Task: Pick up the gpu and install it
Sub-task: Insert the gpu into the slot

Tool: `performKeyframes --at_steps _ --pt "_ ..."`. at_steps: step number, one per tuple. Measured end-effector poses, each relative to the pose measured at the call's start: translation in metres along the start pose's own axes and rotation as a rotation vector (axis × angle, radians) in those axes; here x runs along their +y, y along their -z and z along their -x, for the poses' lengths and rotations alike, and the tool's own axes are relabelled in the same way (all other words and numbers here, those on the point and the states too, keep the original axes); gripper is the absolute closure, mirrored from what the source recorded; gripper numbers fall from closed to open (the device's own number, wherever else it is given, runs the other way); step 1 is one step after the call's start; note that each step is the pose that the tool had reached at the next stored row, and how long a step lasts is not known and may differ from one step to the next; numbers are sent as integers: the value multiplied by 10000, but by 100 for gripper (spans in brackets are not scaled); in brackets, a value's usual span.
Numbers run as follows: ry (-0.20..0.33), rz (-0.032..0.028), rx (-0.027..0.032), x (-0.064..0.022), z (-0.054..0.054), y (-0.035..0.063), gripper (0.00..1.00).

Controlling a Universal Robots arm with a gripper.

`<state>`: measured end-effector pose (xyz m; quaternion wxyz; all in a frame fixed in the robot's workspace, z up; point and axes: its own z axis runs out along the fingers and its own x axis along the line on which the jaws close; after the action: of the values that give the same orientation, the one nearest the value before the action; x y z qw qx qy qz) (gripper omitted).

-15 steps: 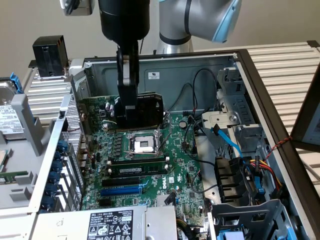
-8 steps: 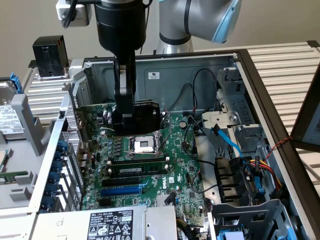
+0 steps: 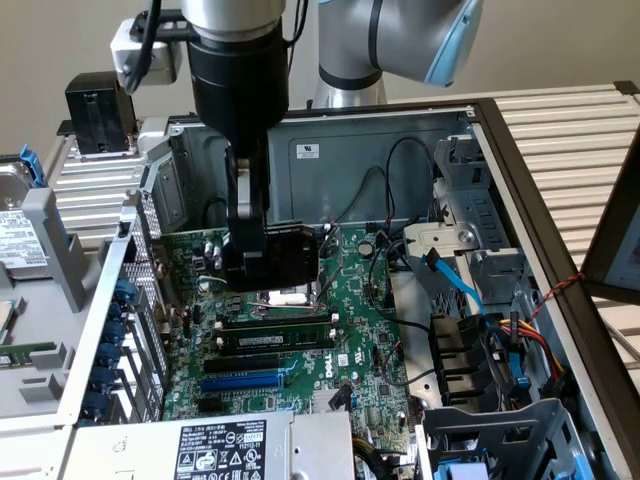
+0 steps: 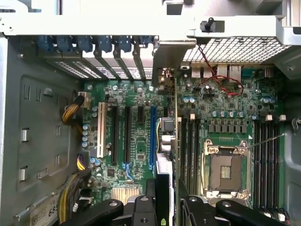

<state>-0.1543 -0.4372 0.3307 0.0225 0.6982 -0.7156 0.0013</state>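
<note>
Gpu (image 3: 295,255) sits clamped between the gripper's (image 3: 243,268) jaws, already picked up and hanging just over the motherboard (image 3: 350,345) below the gripper inside the open computer case (image 3: 400,140), not yet seated in a slot.

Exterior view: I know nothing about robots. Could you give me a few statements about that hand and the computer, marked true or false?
1. The hand grips the gpu. True.
2. The computer case is closed. False: it lies open, showing its insides.
3. The motherboard is red. False: it is green.
4. A blue slot sits on the motherboard. True.
</note>
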Motion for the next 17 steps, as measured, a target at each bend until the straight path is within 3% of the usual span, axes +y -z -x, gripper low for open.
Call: performKeyframes --at_steps 8,13,15,17 --pt "14 0 -5 13 -86 -149 73" --pt "16 -3 -58 8 -155 -243 73" --pt "17 -1 -119 8 -163 -271 73" --pt "22 3 -279 8 -166 -289 73"
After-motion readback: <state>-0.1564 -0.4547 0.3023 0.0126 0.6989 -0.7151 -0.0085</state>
